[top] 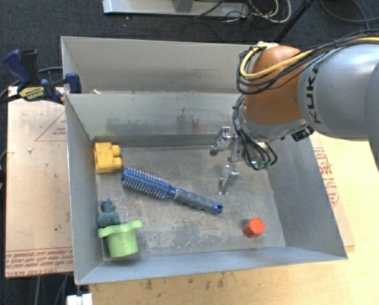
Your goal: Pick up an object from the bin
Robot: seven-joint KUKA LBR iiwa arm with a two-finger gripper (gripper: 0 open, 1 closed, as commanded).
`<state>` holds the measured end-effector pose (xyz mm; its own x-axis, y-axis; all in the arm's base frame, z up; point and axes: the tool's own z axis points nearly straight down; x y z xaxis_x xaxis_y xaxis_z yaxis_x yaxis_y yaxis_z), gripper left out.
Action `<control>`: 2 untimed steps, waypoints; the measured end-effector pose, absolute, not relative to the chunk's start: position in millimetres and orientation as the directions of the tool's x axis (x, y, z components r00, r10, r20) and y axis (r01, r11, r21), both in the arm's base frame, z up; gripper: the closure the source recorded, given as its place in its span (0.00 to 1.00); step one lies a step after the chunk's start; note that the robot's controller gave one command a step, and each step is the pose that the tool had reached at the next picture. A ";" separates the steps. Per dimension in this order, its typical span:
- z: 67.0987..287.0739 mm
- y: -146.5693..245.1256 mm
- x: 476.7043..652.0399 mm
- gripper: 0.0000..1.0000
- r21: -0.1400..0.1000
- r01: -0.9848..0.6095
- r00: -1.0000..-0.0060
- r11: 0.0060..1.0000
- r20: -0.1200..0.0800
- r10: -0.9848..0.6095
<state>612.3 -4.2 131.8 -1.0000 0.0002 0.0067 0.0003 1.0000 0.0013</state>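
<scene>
Sheet metal, grey and scuffed, forms the bin (81,170), and five loose things lie on its floor, one of each kind. One yellow plastic building block (106,157) sits by the left wall. One blue plastic hairbrush (170,192), with a bristled head and a ribbed handle, lies slantwise across the middle. One small grey-blue figure (106,213) and one light green plastic cylinder with a flared rim (120,239) lie close together in the near left corner. One small orange-red block (254,227) rests towards the near right corner. The end effector (226,162), bare metal below the arm's orange cover, hangs with its fingers spread and nothing between them, just beyond the hairbrush's handle end. Dark floor and cables lie behind the bin.
</scene>
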 end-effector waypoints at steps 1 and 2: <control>74.1 20.4 559.6 0.00 0.002 0.063 -0.998 0.998 -0.012 0.063; 76.8 20.6 561.0 1.00 0.003 0.062 -0.998 0.998 -0.012 0.062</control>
